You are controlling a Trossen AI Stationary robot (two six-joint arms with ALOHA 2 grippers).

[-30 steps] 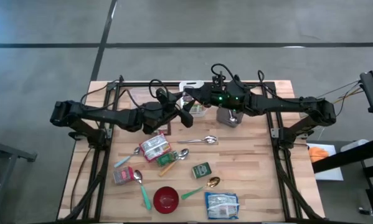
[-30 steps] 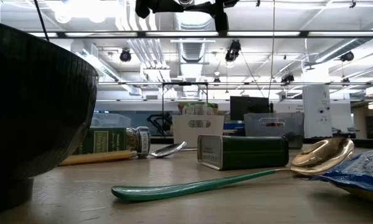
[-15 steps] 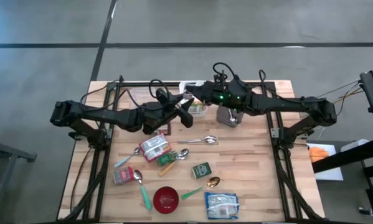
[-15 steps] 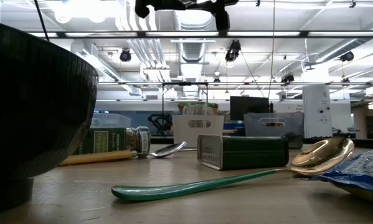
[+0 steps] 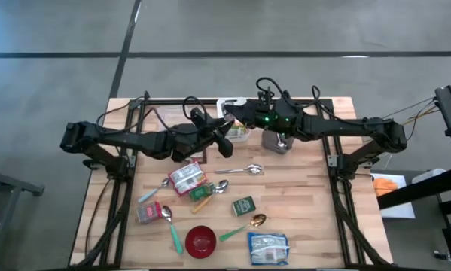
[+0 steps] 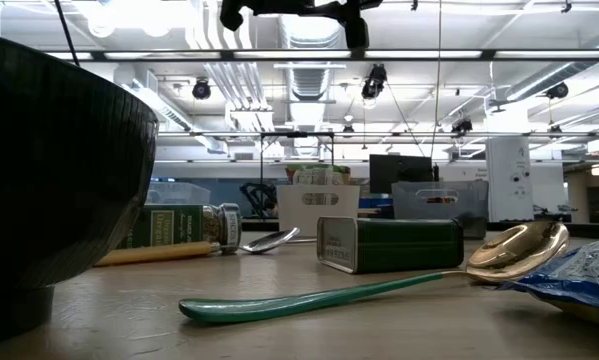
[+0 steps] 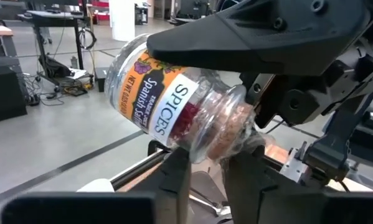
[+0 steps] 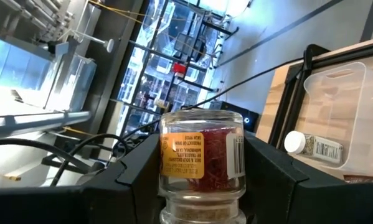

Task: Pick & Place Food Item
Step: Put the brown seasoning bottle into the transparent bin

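The food item is a clear spice jar point(image 7: 174, 106) with an orange "Spices" label and red threads inside; it hangs tilted above the back middle of the table. My right gripper point(image 8: 202, 163) is shut on the jar point(image 8: 202, 152), one dark finger on each side. My left gripper point(image 7: 208, 158) has come up from the other side, and its two fingers press against the jar's narrow capped end. In the high view the left gripper point(image 5: 225, 138) and the right gripper point(image 5: 238, 118) meet tip to tip over a white tray point(image 5: 231, 105).
A clear plastic container holds another small jar point(image 8: 316, 148) lying on its side. A grey cup point(image 5: 275, 141) stands just right of the grippers. Nearer the front lie spoons, a red-white packet point(image 5: 187, 179), a green tin point(image 5: 244, 205), a red bowl point(image 5: 201, 241) and a blue packet point(image 5: 268, 248).
My left gripper's fingers have closed in on the jar's end, and it has edged slightly toward the right gripper. The right arm has held still.
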